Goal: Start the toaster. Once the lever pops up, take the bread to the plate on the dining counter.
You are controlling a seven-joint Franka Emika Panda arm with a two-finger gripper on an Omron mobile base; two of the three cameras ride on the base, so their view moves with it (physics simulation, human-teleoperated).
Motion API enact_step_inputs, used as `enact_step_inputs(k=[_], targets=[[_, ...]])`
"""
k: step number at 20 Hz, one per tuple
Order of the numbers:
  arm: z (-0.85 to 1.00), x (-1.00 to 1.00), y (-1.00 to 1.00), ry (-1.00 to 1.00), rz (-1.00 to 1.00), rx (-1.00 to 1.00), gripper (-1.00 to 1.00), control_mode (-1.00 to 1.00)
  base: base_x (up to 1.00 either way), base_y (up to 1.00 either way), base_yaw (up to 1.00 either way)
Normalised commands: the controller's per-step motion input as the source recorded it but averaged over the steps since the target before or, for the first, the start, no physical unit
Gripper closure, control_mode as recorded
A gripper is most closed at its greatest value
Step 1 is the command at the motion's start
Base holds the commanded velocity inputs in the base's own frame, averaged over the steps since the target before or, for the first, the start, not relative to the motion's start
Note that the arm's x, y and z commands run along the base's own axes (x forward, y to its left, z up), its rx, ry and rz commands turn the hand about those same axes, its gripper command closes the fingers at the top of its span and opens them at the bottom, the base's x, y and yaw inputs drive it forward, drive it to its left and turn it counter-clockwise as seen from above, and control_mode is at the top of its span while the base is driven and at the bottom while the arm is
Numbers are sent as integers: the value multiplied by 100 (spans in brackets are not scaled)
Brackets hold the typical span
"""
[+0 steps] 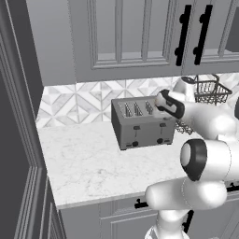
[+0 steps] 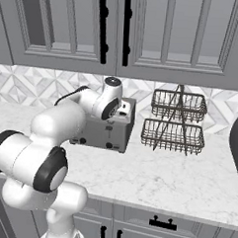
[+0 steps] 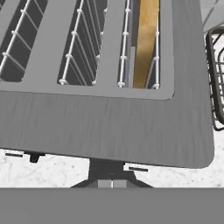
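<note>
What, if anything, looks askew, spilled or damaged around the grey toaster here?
Nothing stands out. The boxy grey metal toaster sits square on the marble worktop, the tan bread slice stands upright in its rightmost slot, and the two-tier dark wire basket beside it is upright. The shut gripper is just past the toaster's front edge.

Boxy grey metal toaster [image 1: 142,123]: 1, four slots
Tan-brown bread slice [image 3: 145,41]: 1
Two-tier dark wire basket rack [image 2: 176,121]: 1
Black toaster levers: 2
Black knobs: 2
</note>
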Motion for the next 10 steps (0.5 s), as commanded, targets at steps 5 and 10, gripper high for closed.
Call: enact_step_inputs(k=[5,10], targets=[[-30,51,0,3,0,0,100,-100,0,0,0],[-46,10,0,1,0,0,100,-100,0,0,0]])
